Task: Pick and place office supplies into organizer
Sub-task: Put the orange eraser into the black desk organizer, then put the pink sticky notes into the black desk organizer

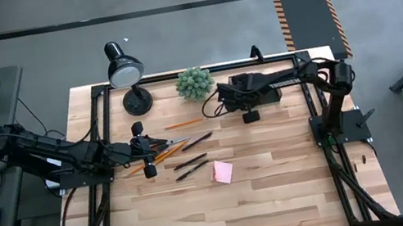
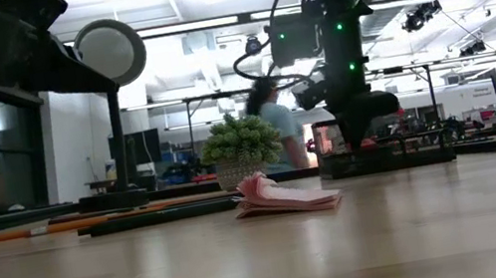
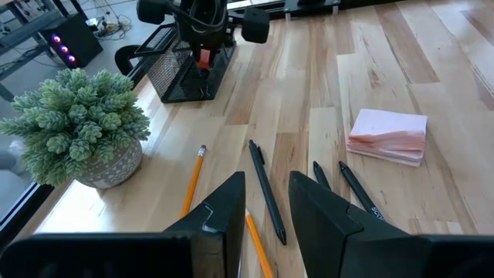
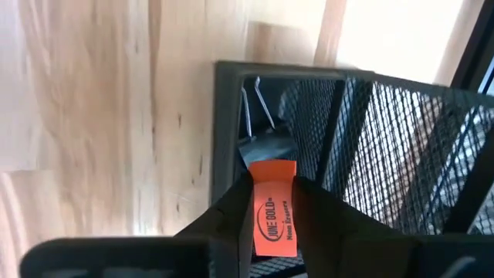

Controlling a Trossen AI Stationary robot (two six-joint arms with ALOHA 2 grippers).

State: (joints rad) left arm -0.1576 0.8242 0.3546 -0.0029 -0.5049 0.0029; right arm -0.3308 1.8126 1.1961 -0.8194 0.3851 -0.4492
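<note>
The black mesh organizer (image 1: 257,86) stands at the far side of the table, right of the middle. My right gripper (image 4: 275,232) hangs over its low compartment (image 4: 255,116), shut on a small red-orange eraser (image 4: 275,205). A black binder clip (image 4: 266,143) lies in that compartment. My left gripper (image 3: 266,224) stands open above the table at the left. Beyond its fingers lie orange pencils (image 3: 193,181) and black pens (image 3: 266,193). The pink sticky-note pad (image 1: 223,171) lies flat near the middle of the table. My right gripper pinches the eraser between its two fingers by its two opposite sides (image 4: 258,212). The fingers slant down from above. The eraser's printed face shows and its free end (image 4: 275,170) sticks out past the fingertips. It hangs clear above the organizer's low compartment.
A green plant ball in a pot (image 1: 194,82) stands left of the organizer. A black desk lamp (image 1: 125,72) stands at the far left. A person (image 2: 277,129) is in the room behind the table. Bare wood lies along the near half of the table (image 1: 228,216).
</note>
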